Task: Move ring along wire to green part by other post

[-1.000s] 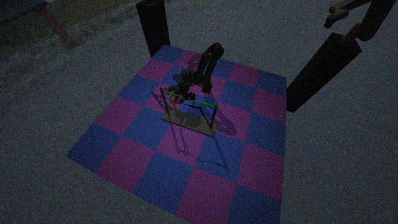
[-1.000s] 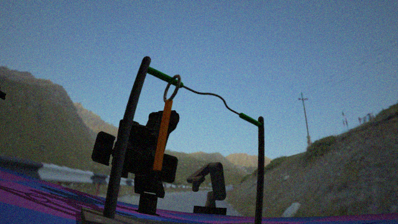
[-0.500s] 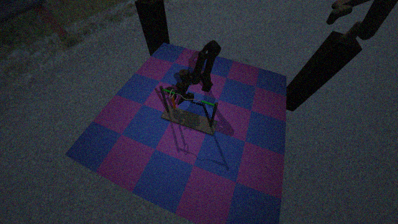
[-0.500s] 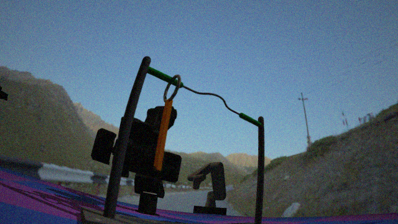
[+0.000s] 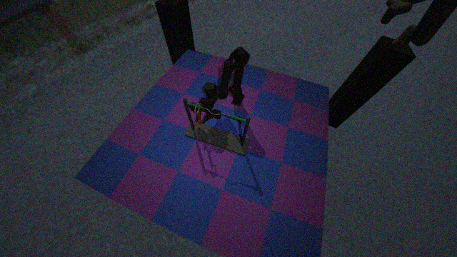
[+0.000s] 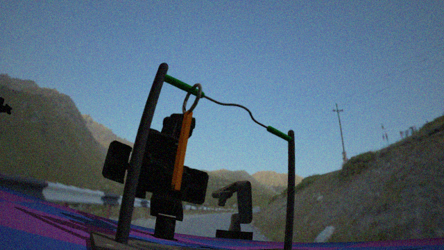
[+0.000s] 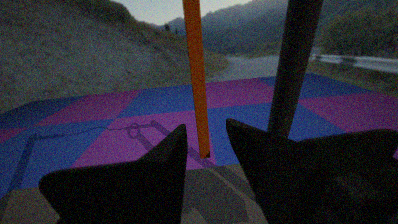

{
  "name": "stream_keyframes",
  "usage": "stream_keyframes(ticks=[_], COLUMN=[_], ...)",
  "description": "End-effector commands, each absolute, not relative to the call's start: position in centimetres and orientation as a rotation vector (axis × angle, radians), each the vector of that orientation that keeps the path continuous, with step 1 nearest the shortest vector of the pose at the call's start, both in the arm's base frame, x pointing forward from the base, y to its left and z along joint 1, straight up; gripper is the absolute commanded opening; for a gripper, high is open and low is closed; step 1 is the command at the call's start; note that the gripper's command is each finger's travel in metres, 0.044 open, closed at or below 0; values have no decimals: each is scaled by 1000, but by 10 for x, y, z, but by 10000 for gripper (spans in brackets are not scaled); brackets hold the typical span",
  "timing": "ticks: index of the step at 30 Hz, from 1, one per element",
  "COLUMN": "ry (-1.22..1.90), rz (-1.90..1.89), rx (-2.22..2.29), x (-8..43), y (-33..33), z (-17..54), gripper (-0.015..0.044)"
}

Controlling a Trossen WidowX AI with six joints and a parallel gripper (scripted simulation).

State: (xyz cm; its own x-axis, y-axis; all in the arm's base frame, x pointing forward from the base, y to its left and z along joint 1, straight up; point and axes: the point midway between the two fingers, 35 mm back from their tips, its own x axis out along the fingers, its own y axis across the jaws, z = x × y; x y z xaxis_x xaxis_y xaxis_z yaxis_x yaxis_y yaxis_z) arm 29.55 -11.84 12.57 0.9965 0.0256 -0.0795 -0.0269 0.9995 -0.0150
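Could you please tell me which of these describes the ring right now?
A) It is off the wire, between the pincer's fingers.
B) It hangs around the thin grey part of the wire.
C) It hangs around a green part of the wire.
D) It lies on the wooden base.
C: in the exterior view, the ring loops around the green part beside the taller-looking post, with the orange handle hanging below.

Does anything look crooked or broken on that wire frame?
Nothing looks broken. The ring hangs around the green part of the wire beside one post; the wire's grey middle is wavy but unbroken.
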Motion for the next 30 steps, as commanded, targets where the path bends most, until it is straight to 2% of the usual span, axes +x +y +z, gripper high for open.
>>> stream_keyframes(ticks=[1, 15, 30], ry=[76, 72, 72], rz=[27, 27, 27], rx=[-13, -12, -12], x=[303, 325, 326], y=[-118, -114, -114], z=[126, 123, 122], gripper=[160, 160, 160])
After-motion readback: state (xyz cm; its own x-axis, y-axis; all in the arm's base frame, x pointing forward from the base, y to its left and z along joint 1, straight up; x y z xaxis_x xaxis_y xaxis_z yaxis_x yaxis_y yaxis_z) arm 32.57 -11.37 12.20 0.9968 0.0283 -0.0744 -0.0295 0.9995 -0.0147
